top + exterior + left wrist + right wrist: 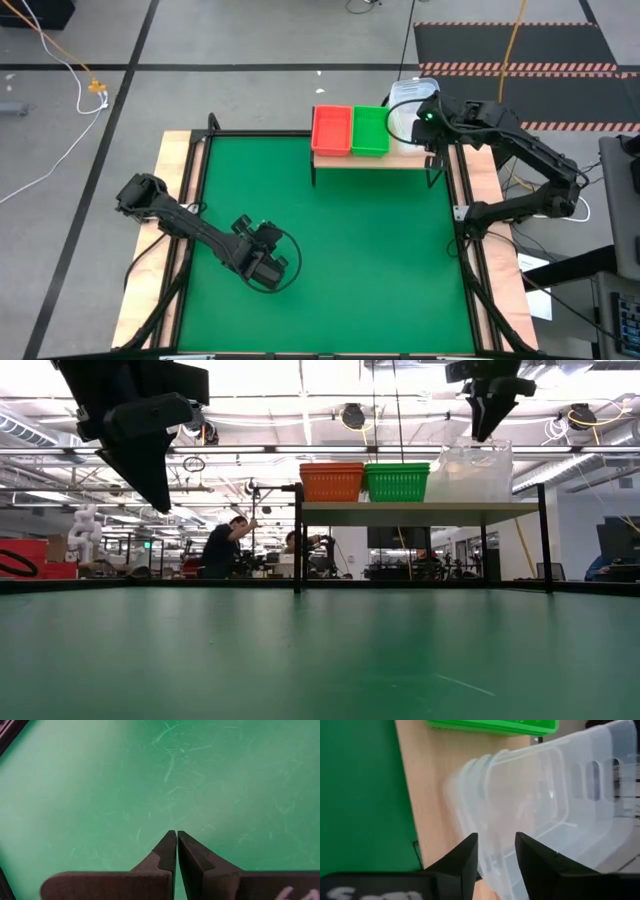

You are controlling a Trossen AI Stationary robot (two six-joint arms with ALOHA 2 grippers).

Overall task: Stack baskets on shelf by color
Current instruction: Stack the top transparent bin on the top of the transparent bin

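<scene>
Right pincer (496, 851) seemingly open over clear baskets (535, 805).

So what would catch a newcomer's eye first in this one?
Probably the bright row on the wooden shelf at the table's far edge: orange-red baskets, green baskets, then clear baskets at its right end. The right pincer hangs open just above the clear ones. The left pincer waits shut over the bare green mat.

Your dark two-finger left gripper (176, 851) hangs low over the near-left table area, fingers pressed together. Your dark right gripper (496, 851) reaches far right, fingers slightly parted.
</scene>
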